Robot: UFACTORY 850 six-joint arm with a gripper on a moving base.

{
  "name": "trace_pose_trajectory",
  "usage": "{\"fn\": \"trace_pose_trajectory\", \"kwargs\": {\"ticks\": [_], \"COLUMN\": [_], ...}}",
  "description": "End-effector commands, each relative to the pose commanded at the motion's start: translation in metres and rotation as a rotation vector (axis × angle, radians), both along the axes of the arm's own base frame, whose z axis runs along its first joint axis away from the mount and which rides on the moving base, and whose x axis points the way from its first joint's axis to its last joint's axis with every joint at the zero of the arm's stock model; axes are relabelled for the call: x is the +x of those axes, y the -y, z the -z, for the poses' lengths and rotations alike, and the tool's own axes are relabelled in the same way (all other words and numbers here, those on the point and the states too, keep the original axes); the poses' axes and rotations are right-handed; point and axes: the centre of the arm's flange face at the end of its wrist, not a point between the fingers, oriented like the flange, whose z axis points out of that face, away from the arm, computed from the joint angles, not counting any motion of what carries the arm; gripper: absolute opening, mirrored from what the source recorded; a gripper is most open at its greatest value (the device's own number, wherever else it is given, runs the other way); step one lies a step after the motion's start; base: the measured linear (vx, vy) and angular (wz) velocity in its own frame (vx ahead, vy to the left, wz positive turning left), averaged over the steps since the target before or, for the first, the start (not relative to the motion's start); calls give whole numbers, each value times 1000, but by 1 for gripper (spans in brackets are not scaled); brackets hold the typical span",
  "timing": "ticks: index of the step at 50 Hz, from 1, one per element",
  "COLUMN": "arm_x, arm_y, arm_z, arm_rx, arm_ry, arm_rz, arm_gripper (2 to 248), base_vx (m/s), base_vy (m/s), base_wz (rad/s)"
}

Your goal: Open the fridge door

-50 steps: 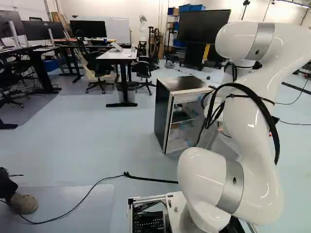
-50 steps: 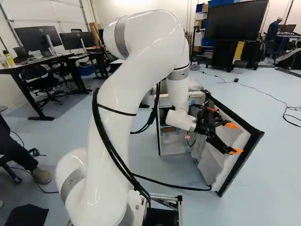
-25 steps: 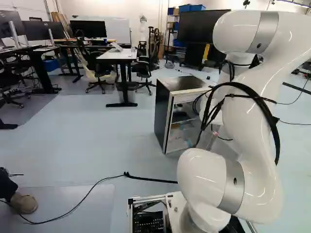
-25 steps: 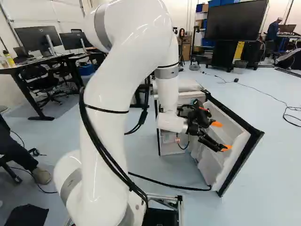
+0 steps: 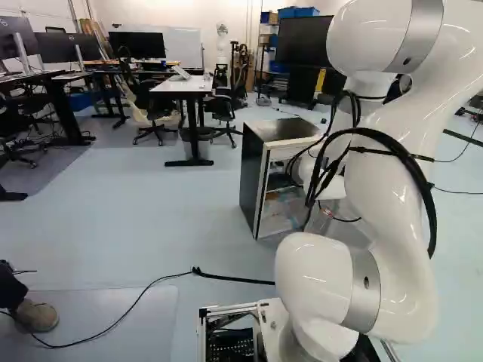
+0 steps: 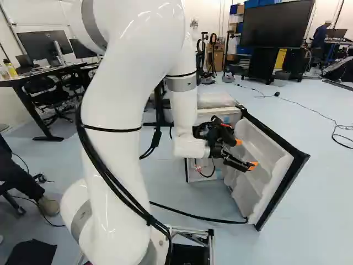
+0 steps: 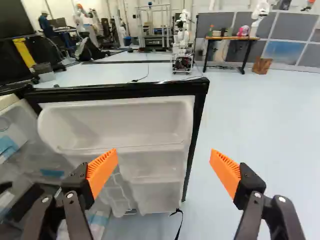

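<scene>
To the gripper's left, the small boxy fridge cabinet with a black side and pale front frame (image 5: 253, 179) stood on the pale floor (image 5: 151, 219), its front turned towards the base, presumably so that the arm could reach the door. The thick white jointed arm (image 6: 132, 83) bent over to bring the black two-fingered gripper with orange pads (image 7: 164, 162) to the inner side of that door; its fingers were spread wide, with nothing pinched between them. It may have been set there to press the door from inside rather than pull it; I could not tell whether it touched. Ahead of the gripper, the black-edged fridge door with a white moulded lining (image 7: 155, 177) stood well out from the cabinet, so the opening looked largely achieved.

As for looks, the cabinet's inside, left of the gripper, showed clear plastic and patches of blue. Further right, the lining was off-white and stepped, with a deep trough along its upper part and ribbed hollows below. Its free black edge ran down ahead of the gap between the fingers.
</scene>
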Motion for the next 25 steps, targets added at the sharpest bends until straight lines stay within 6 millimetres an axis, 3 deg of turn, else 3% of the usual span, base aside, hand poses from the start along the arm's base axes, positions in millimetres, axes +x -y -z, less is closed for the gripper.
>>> {"fn": "trace_pose_trajectory", "kwargs": {"ticks": [11, 25], "arm_x": [-7, -8], "arm_y": [-21, -26], "arm_z": [-2, -3], "arm_rx": [3, 5], "arm_ry": [-16, -18], "arm_rz": [-110, -129], "arm_gripper": [247, 247], "base_vx": [0, 0], "base_vy": [0, 0], "base_wz": [0, 0]}}
